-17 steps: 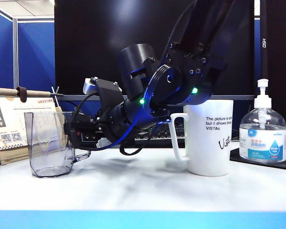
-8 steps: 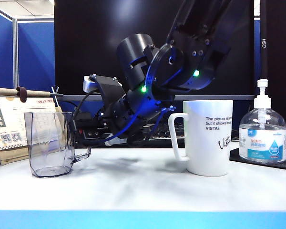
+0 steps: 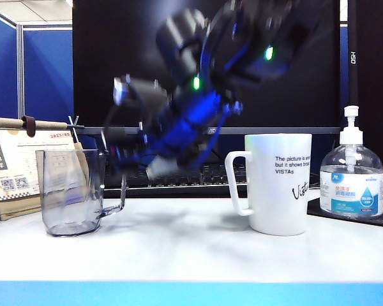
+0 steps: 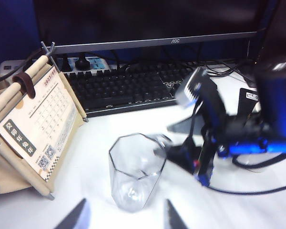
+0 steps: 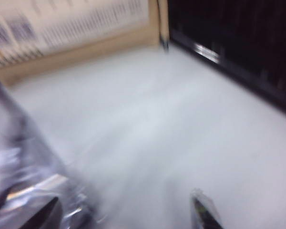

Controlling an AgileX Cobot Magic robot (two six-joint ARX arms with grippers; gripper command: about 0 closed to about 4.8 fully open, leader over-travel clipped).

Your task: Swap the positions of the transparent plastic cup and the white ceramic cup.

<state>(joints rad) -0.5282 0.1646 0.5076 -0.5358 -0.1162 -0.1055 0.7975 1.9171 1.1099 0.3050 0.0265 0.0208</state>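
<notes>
The transparent plastic cup (image 3: 69,192) stands on the desk (image 3: 191,245) at left, the white ceramic cup (image 3: 277,183) at right. The right gripper (image 5: 124,212), blurred, seems partly open beside the transparent cup. The left gripper (image 4: 124,217) hovers well back from it, holding nothing.

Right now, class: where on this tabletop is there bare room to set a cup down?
Bare: the white stretch between the transparent plastic cup and the white ceramic cup, and the front strip. Crowded: behind, by the keyboard and calendar; right, by the pump bottle.
</notes>
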